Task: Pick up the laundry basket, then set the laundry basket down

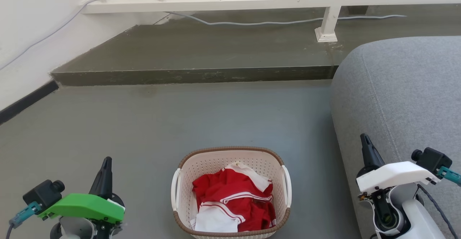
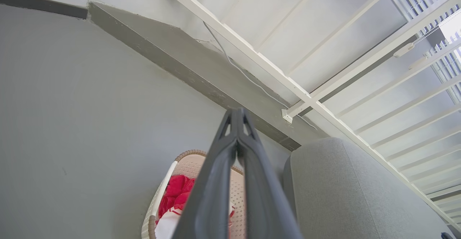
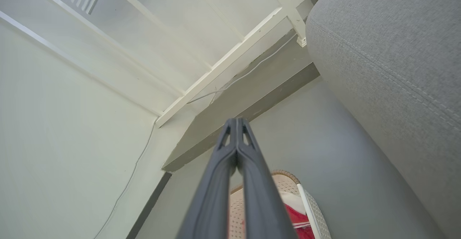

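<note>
The laundry basket (image 1: 216,159) stands on the grey floor at the bottom centre of the head view, cream-white and perforated, with a brown woven rim and a white handle on each side. Red and white clothes (image 1: 234,199) lie inside it. My left gripper (image 1: 106,161) rises at the lower left, well left of the basket, its fingers pressed together with nothing between them. My right gripper (image 1: 364,138) stands at the lower right in front of the sofa, also shut and empty. In the left wrist view the basket (image 2: 187,163) sits behind the shut fingers (image 2: 236,115). The right wrist view has the basket (image 3: 288,183) below the closed fingertips (image 3: 236,122).
A grey sofa arm (image 1: 403,95) fills the right side, close to the basket's right handle. A raised dark step (image 1: 194,75) runs across behind the open floor, with a white railing (image 1: 223,1) and a grey cable (image 1: 273,22) on it. A white wall (image 1: 25,41) borders the left.
</note>
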### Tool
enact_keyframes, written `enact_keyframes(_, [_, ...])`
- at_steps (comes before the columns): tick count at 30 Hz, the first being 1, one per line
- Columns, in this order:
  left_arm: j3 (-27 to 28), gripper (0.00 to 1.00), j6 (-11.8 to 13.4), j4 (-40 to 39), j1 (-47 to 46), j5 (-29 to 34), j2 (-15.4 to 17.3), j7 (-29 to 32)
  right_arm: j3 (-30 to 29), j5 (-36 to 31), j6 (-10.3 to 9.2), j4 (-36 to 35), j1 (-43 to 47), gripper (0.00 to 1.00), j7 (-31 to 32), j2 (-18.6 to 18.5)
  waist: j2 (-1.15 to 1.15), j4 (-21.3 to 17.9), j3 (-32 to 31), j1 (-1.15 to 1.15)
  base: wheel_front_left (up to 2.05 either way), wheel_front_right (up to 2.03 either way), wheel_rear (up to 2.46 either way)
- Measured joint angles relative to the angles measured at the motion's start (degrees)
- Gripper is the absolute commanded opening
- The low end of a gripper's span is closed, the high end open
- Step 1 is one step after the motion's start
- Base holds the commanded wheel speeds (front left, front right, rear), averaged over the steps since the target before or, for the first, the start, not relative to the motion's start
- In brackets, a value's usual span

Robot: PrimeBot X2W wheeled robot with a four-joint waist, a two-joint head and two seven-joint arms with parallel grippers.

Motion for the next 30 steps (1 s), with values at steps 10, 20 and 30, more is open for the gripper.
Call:
enact_keyframes(10, [2.0, 0.0, -0.02, -0.14, -0.01, -6.67, -0.6, 2.33, -2.5, 7.56, 1.19, -0.12, 0.0, 0.0, 2.43, 0.4, 0.0, 0.05, -0.13, 0.0, 0.0, 0.0, 0.0])
enact_keyframes(20, [3.93, 0.0, -0.2, -0.38, -0.01, -13.01, -1.38, 4.59, -5.17, 15.16, 2.54, -0.41, -0.01, 0.0, 4.58, 0.74, 0.0, 0.11, -0.26, 0.0, 0.0, 0.0, 0.0])
enact_keyframes(30, [5.7, 0.0, -0.34, -0.82, -0.02, -18.92, -1.91, 6.56, -7.51, 22.07, 3.54, -0.69, -0.02, 0.0, 6.6, 0.87, 0.0, 0.15, -0.38, 0.0, 0.0, 0.0, 0.0])
